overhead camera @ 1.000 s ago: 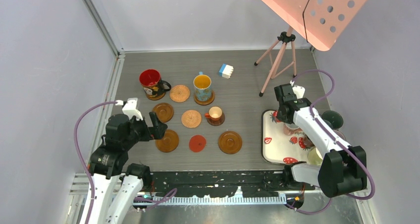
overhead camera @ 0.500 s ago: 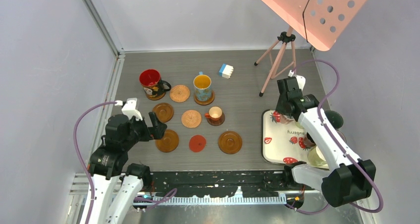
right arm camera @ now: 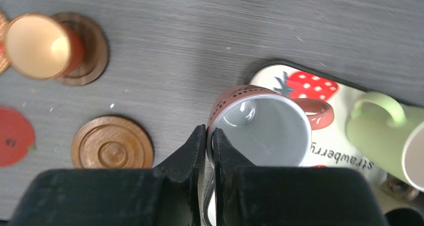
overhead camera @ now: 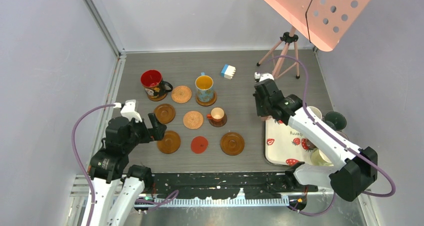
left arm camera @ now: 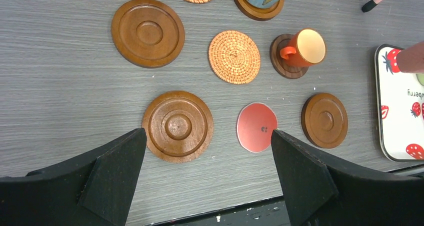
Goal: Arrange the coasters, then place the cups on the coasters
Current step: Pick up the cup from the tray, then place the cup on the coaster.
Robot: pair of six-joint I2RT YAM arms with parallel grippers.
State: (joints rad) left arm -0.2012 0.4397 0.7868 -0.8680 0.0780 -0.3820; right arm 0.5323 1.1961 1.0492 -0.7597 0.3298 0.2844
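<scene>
The right gripper (right arm camera: 209, 136) is nearly closed, pinching the rim of a pink mug (right arm camera: 265, 131) with a white inside. The mug sits over the edge of the strawberry tray (right arm camera: 344, 100), beside a green mug (right arm camera: 385, 136). Farther out on the desk (right arm camera: 200, 46) lie a ringed wooden coaster (right arm camera: 112, 148), a red coaster (right arm camera: 12, 136) and an orange cup (right arm camera: 37, 46) on its dark coaster (right arm camera: 95, 48). The left gripper (left arm camera: 207, 136) gapes wide, holding nothing, above a large brown coaster (left arm camera: 177, 126).

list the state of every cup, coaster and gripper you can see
left gripper: open, empty
right gripper: shut on the pink mug's rim
pink mug: upright, held by its rim
red cup: upright on a coaster
blue cup: upright on a coaster
orange cup: upright on a dark coaster
red coaster: flat, bare
</scene>
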